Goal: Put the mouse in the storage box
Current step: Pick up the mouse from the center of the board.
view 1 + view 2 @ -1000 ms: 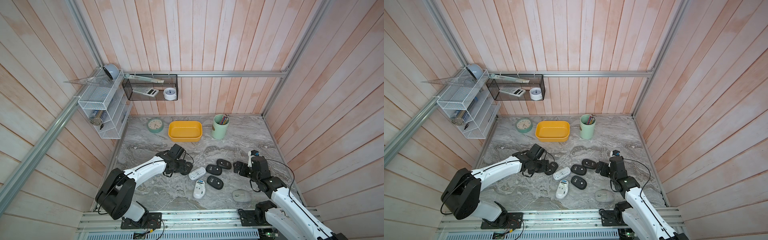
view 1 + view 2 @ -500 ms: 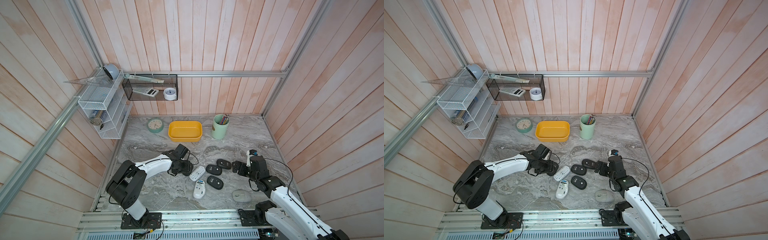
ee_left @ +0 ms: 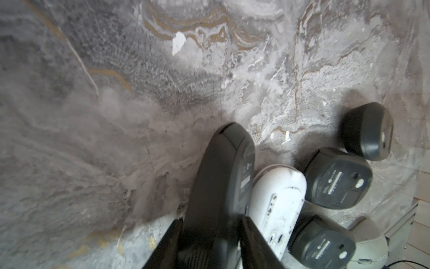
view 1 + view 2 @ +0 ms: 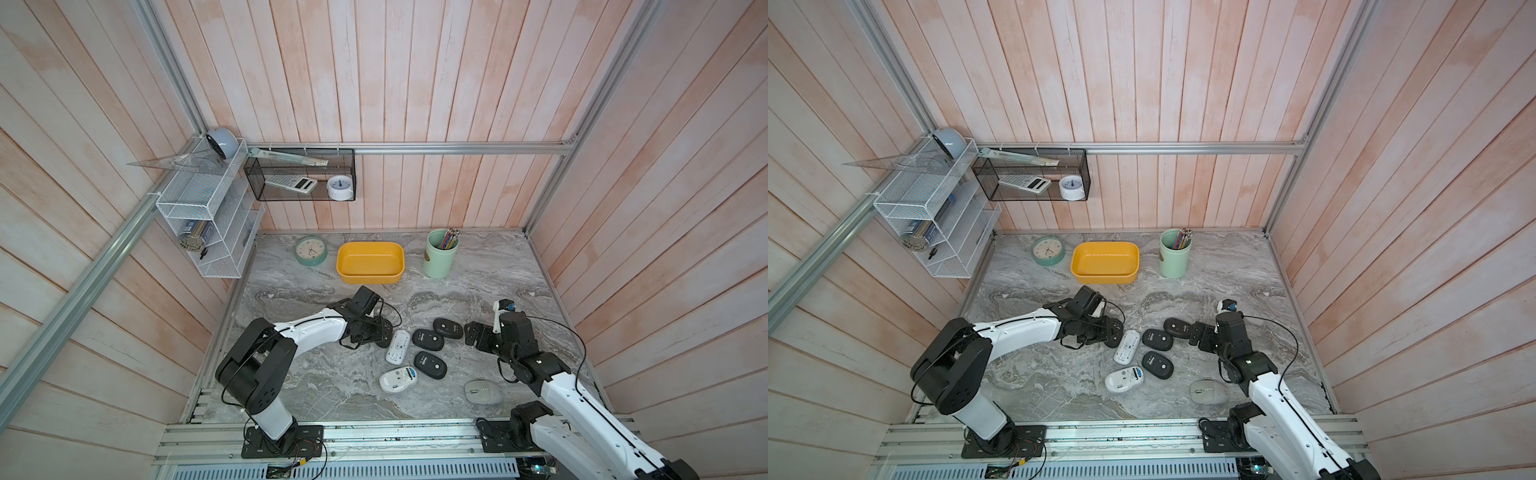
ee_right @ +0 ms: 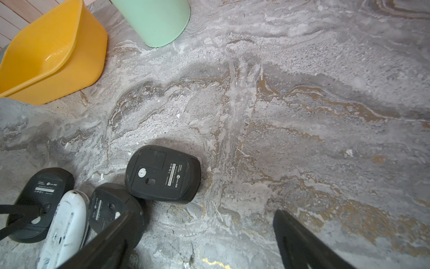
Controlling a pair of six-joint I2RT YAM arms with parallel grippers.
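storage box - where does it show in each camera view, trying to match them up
In both top views: the storage box sits far back, between the clock and the pen cup.
Left wrist: not in it.
Right wrist: storage box cut off by the frame's edge, beside the pen cup.
Shared landmark: the long white mouse, in all four.
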